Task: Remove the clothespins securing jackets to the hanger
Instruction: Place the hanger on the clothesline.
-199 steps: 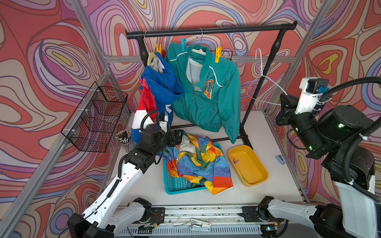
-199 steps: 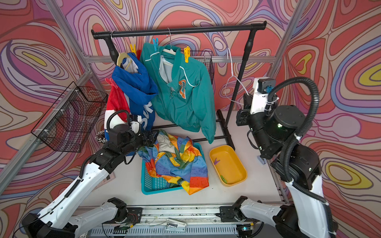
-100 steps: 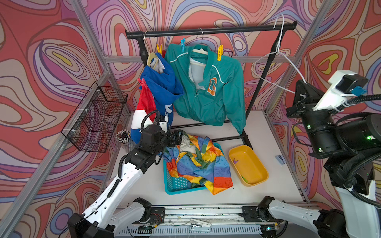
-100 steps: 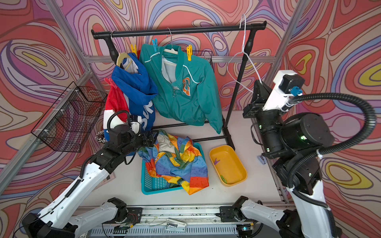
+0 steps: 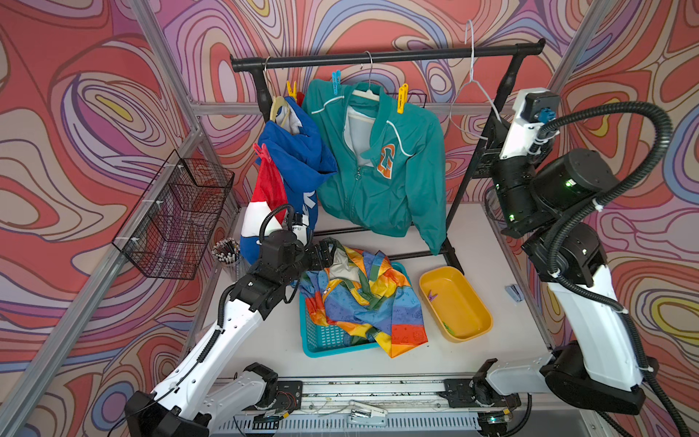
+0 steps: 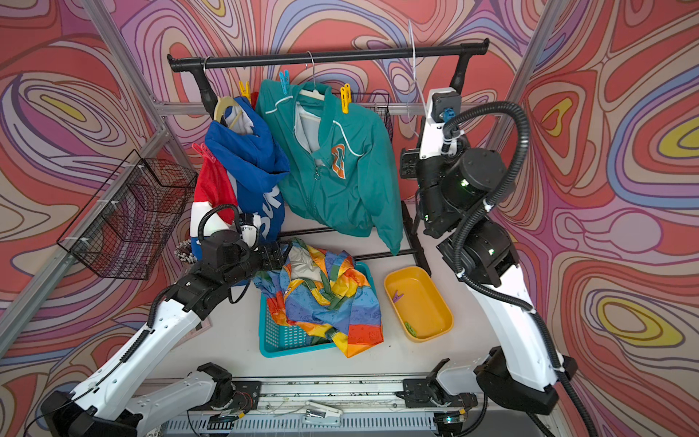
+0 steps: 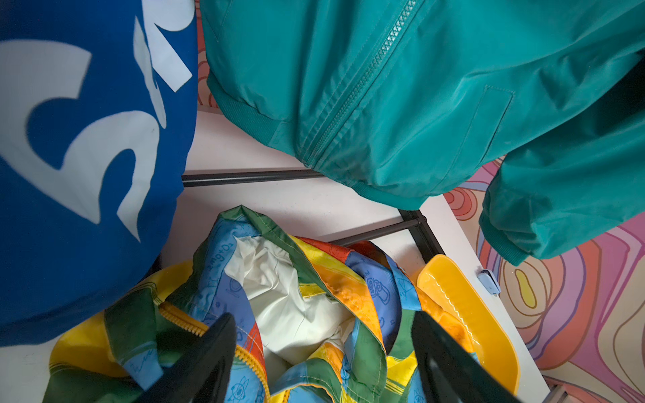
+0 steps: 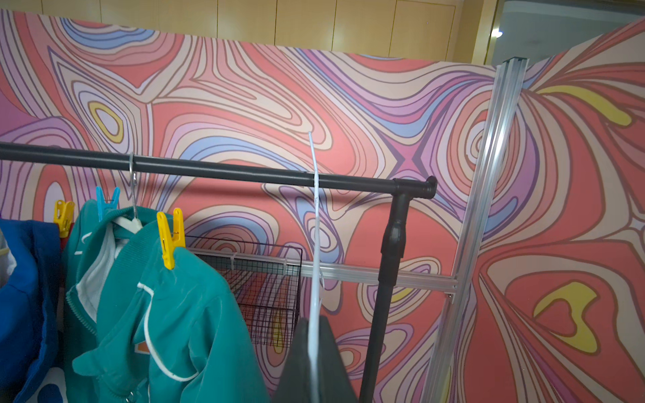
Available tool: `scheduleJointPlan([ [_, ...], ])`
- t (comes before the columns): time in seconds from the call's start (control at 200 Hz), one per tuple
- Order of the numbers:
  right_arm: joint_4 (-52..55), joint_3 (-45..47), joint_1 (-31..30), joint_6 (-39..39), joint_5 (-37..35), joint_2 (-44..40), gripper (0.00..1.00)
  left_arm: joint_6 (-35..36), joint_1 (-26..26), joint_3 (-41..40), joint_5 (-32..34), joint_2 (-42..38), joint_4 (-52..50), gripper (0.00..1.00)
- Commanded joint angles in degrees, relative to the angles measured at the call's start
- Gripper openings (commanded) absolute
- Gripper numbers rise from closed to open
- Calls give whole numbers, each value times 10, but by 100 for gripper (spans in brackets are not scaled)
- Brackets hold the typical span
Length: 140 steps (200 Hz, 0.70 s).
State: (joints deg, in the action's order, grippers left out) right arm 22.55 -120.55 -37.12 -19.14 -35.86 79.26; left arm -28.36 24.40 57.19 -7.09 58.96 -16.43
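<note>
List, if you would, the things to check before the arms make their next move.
1. The right gripper is shut on the white hanger: ok.
2. The hanger's hook is seated over the rail: cannot tell; its top stands above the rail.
3. The left gripper is open and empty above the rainbow jacket: ok.
4. The rainbow jacket lies in the teal basket, draped over its rim: ok.
5. The teal jacket is free of pegs: not ok; the blue clothespin and the yellow clothespin clip it.
</note>
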Motion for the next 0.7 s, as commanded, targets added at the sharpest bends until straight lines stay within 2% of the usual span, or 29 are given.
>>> scheduleJointPlan([
  [0.0, 34, -6, 13, 10, -15, -1, 0, -4, -2, -9, -1, -19, 10, 82],
  [0.175, 28, 86, 19, 52, -18, -45, 0, -1, -2, -14, 2, -32, 10, 82],
  [0.29, 57, 96, 19, 74, -11, -59, 0, -1, -2, -14, 1, -34, 8, 83],
  [0.396, 55, 111, 18, 74, -12, -76, 31, -2, -2, -16, 4, -38, 4, 84],
  [0.436, 54, 118, 19, 74, -11, -85, 39, -1, -2, -17, 6, -40, 2, 84],
  [0.571, 72, 138, 19, 88, -3, -113, 45, -1, -2, -31, 22, -49, -4, 85],
  [0.696, 103, 185, 18, 116, 28, -148, 57, 11, -1, -43, 67, -49, -31, 86],
])
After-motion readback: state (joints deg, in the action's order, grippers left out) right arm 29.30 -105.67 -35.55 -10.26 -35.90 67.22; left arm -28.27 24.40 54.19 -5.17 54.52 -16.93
